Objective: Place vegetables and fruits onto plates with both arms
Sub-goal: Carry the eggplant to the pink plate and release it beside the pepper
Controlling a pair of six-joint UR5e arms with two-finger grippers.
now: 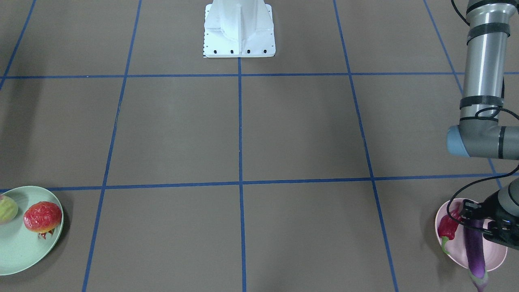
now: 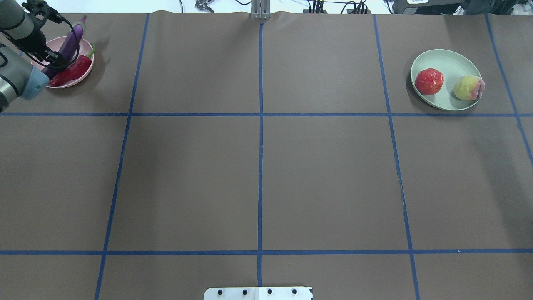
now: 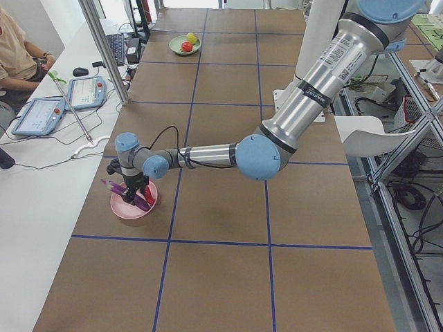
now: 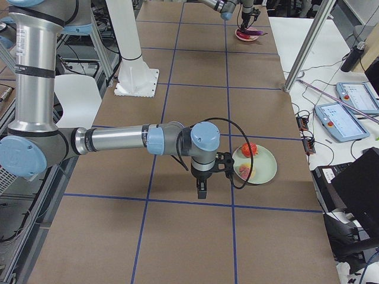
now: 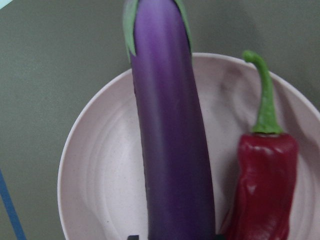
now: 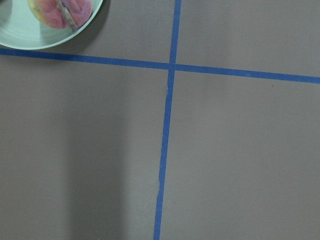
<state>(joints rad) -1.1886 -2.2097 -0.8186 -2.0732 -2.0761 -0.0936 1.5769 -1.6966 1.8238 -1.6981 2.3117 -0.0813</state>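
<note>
The purple eggplant (image 1: pixel 475 251) lies across the pale pink plate (image 1: pixel 496 251), its green cap hanging over the rim, beside the red chili pepper (image 1: pixel 448 227). My left gripper (image 1: pixel 482 225) sits low over this plate, its jaws on both sides of the eggplant's blunt end and opening. The left wrist view shows the eggplant (image 5: pixel 170 150) and the chili (image 5: pixel 265 185) close up. The pomegranate-like fruit (image 2: pixel 429 81) and the peach (image 2: pixel 468 87) lie on the mint green plate (image 2: pixel 447 62). My right gripper (image 4: pixel 201 192) hangs over bare table beside that plate; I cannot tell whether it is open.
Brown table covering with a grid of blue tape lines (image 2: pixel 260 125). The white base mount (image 1: pixel 239 30) stands at the robot's edge. The left forearm (image 1: pixel 484 65) stretches over the table's far left side. Tablets and cables lie on the white side bench (image 3: pixel 41 111).
</note>
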